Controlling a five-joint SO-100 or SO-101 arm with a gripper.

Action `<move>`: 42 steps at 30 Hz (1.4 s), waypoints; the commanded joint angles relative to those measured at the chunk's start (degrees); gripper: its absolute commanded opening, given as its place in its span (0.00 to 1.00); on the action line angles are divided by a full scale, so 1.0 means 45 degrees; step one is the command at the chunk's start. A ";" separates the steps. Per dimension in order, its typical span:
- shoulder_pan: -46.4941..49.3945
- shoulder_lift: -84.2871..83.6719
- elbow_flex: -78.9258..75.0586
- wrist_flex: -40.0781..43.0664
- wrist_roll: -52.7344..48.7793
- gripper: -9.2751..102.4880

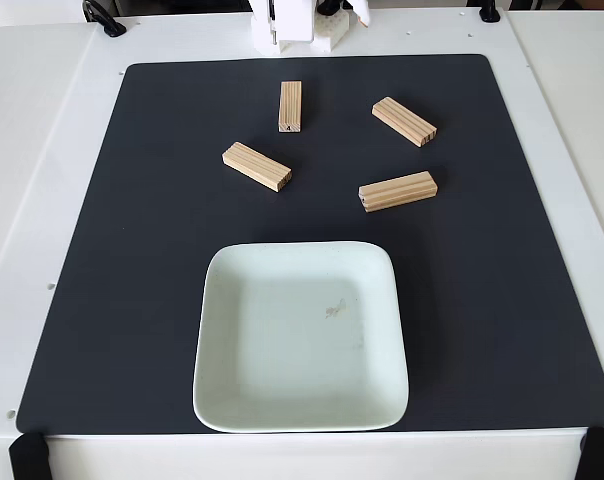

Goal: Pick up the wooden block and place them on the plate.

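On the mat: four blocks, all flat, well apart from each other; none touching the plate
Plate: near edge of mat, bare but for a small smudge
Blocks: one upright in view; one angled at right; one angled at left; one nearest the plate
Arm: white base at top edge; gripper state cannot be told
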 commanded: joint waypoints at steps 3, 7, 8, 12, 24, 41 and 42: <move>0.0176 0.0000 0.0547 0.0039 -0.0059 0.55; 0.0078 0.0176 0.1621 0.0000 0.0059 0.55; 0.0039 0.0195 0.1895 -0.0020 0.0059 0.55; 0.0000 0.0215 0.2598 -0.0020 -0.0078 0.55; -0.0117 -0.0020 0.3711 -0.3652 -0.0801 0.55; 0.0273 -0.2695 0.3535 -0.6328 -0.1016 0.55; 0.0273 -0.2734 0.3555 -0.6328 -0.1016 0.55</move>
